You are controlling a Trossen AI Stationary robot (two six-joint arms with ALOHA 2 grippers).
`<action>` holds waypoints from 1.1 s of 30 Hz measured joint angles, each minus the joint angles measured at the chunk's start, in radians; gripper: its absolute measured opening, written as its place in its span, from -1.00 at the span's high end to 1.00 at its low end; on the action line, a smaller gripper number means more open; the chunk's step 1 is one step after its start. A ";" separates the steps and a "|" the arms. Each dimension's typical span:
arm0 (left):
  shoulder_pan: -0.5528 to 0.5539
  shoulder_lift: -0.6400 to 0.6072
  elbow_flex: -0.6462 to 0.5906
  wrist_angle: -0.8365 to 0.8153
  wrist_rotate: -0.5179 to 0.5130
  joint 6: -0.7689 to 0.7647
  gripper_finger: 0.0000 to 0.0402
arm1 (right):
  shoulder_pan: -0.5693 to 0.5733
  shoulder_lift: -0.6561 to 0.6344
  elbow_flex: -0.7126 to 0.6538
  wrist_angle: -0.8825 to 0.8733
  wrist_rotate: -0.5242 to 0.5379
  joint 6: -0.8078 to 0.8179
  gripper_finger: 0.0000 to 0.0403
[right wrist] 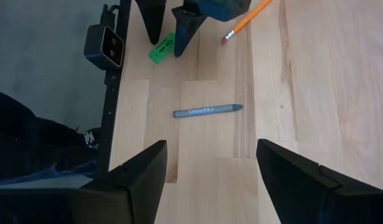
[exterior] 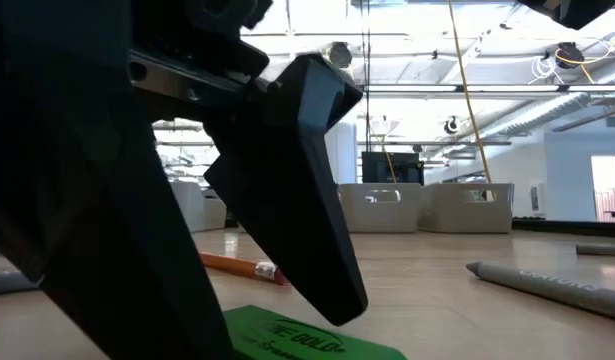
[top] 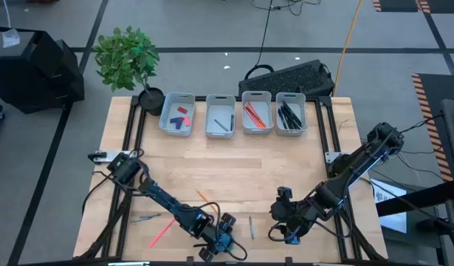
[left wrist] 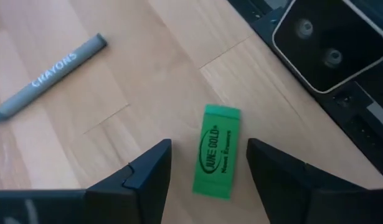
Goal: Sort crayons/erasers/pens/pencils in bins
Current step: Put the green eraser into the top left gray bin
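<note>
Left gripper (left wrist: 207, 171) jaws spread wide, holding nothing, straddling the green eraser (left wrist: 217, 151) that lies flat on the counter (left wrist: 147, 74) near its front edge. The eraser sits in the gap, nearer one finger, touching neither. Its long axis runs lengthwise along the gap, so the jaws would close across its short width. Left arm clearly nearer. Right gripper (right wrist: 210, 171) waits apart, jaws open and empty, above a grey crayon (right wrist: 208, 110). Bins (top: 234, 113) sit far across the counter.

Green eraser (left wrist: 215, 152) flat on table; bins (top: 233, 114) rowed.
</note>
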 joint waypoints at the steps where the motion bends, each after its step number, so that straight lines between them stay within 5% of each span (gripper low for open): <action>1: -0.004 0.001 0.000 -0.002 -0.013 0.013 -0.04 | 0.000 0.000 0.000 0.001 0.000 0.000 -0.19; 6: -0.017 0.003 -0.003 -0.004 -0.056 0.057 0.24 | -0.002 0.000 0.000 0.001 0.002 -0.002 -0.19; 13: 0.001 0.006 -0.013 -0.006 0.022 -0.017 0.55 | -0.002 0.000 0.000 0.002 0.002 0.011 -0.19; 33: 0.020 -0.073 -0.003 -0.078 -0.046 -0.121 0.59 | -0.023 0.000 -0.001 0.008 0.025 -0.054 -0.19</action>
